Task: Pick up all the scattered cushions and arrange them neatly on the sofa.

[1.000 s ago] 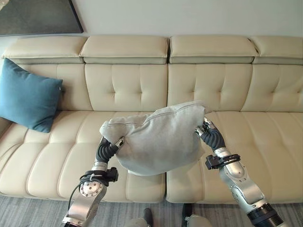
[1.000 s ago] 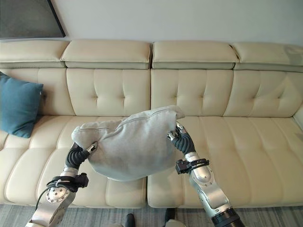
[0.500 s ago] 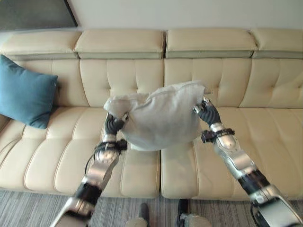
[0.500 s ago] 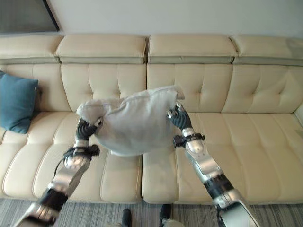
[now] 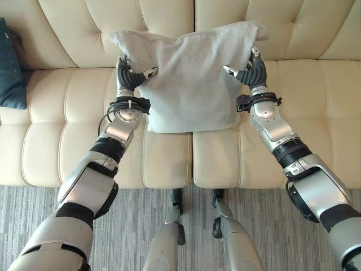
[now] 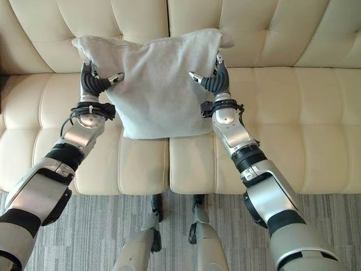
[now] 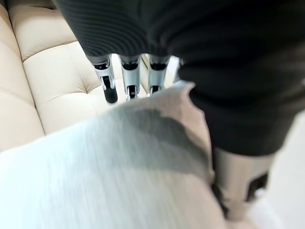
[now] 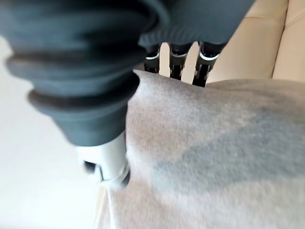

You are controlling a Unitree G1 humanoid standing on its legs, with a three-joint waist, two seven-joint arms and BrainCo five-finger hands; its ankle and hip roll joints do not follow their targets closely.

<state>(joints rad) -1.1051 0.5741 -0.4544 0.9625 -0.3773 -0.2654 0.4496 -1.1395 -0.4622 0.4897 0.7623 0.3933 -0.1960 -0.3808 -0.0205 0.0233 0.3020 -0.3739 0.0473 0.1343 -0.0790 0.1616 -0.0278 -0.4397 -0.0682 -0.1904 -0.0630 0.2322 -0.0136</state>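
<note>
Blue cushion at far left edge of the cream sofa, against the backrest. Left hand is opening at the left edge of the grey cushion, thumb on the front face, fingers behind the fabric. Grey cushion stands upright at sofa centre, top against the backrest, bottom edge on the seat over the seam between two seat pads. Right hand is opening at the right edge the same way, thumb in front, fingers behind. Striped grey rug in front of the sofa.
</note>
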